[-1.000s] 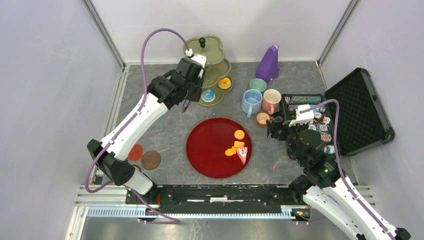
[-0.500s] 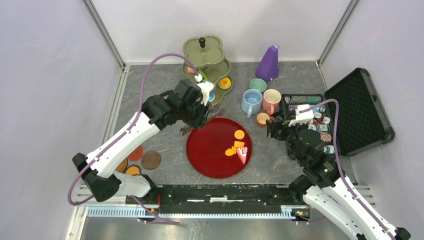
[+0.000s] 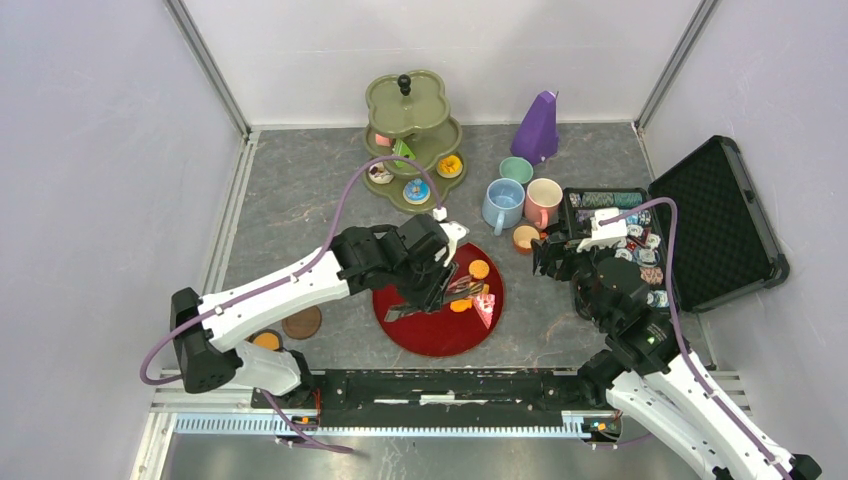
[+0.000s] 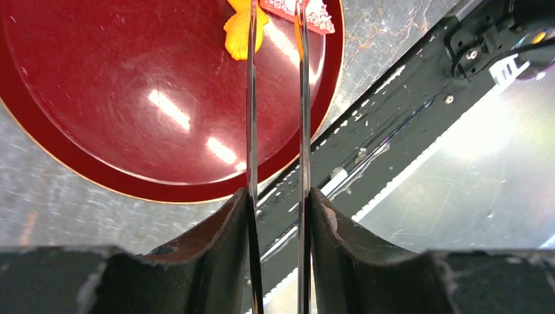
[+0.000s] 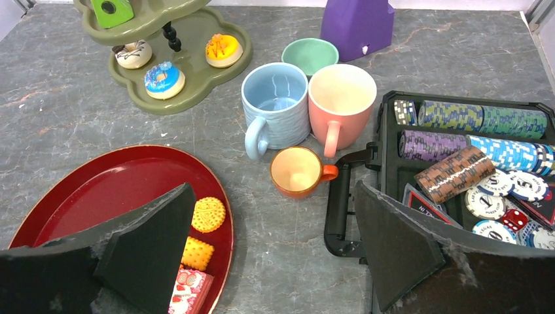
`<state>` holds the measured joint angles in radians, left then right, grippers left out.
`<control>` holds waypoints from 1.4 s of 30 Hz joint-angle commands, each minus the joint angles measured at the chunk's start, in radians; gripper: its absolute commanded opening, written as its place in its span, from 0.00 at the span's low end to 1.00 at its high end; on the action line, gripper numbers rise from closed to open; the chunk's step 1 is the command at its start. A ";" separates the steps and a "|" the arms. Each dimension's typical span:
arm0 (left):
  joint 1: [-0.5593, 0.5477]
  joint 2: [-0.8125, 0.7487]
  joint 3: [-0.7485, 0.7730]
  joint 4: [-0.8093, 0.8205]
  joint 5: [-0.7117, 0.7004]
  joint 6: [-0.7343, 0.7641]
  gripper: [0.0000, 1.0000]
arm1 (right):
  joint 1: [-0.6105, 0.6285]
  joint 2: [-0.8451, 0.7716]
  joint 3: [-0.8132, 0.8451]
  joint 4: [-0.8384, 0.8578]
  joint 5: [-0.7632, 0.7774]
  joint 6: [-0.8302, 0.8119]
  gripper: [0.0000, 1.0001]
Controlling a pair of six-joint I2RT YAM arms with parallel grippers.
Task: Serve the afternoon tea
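Clearly, the left fingers were clenched on metal tongs above the red tray. The blade tips reached an orange biscuit and a cake slice near its rim; contact was unclear. The right fingers stood spread wide, with the small orange cup on the surface ahead of their gap, untouched.

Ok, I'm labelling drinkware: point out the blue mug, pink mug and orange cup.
Blue mug [image 5: 281, 129]: right wrist view, outer wall.
Pink mug [image 5: 351, 125]: right wrist view, outer wall.
Orange cup [image 5: 296, 171]: right wrist view, inner bottom.
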<state>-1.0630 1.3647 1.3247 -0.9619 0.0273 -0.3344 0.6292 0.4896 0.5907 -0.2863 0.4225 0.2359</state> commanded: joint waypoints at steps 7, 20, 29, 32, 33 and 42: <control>-0.120 0.000 -0.042 0.084 -0.023 -0.446 0.45 | 0.003 -0.031 -0.026 0.059 -0.030 -0.002 0.98; -0.257 0.108 -0.025 0.103 -0.211 -0.616 0.45 | 0.002 -0.119 -0.025 0.008 -0.076 -0.027 0.98; -0.260 0.168 -0.016 0.110 -0.292 -0.635 0.48 | 0.003 -0.158 -0.026 -0.028 -0.088 -0.018 0.98; -0.261 0.185 -0.025 0.129 -0.294 -0.648 0.47 | 0.003 -0.166 -0.029 -0.041 -0.094 -0.012 0.98; -0.262 0.188 -0.025 0.138 -0.294 -0.649 0.47 | 0.003 -0.170 -0.031 -0.046 -0.094 -0.008 0.98; -0.275 0.185 -0.014 0.141 -0.308 -0.650 0.49 | 0.003 -0.188 -0.054 -0.051 -0.095 0.003 0.98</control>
<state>-1.3315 1.5574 1.2770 -0.8562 -0.2352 -0.9421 0.6292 0.3092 0.5476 -0.3389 0.3367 0.2245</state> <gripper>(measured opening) 0.485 0.980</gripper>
